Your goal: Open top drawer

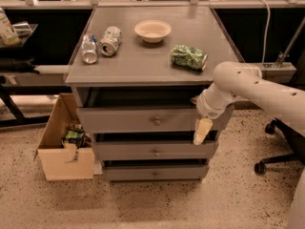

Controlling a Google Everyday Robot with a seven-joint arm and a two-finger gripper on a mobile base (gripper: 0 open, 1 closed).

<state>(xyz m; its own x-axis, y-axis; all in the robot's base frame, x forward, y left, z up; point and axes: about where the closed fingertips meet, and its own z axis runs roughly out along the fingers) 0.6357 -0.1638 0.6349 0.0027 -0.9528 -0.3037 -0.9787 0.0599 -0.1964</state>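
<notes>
Found gripper (202, 130) pointing down before right end of top drawer (119, 119) front, could not tell whether open or closed, knob (157, 121) untouched at centre.

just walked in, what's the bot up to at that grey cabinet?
The robot's arm reaches in from the right. Its claw hangs pointing down at the right end of the top drawer front, well to the right of the knob and not on it. Whether it touches the front cannot be told. A dark gap shows above that front. A bowl, two cans and a green bag sit on the cabinet top.
</notes>
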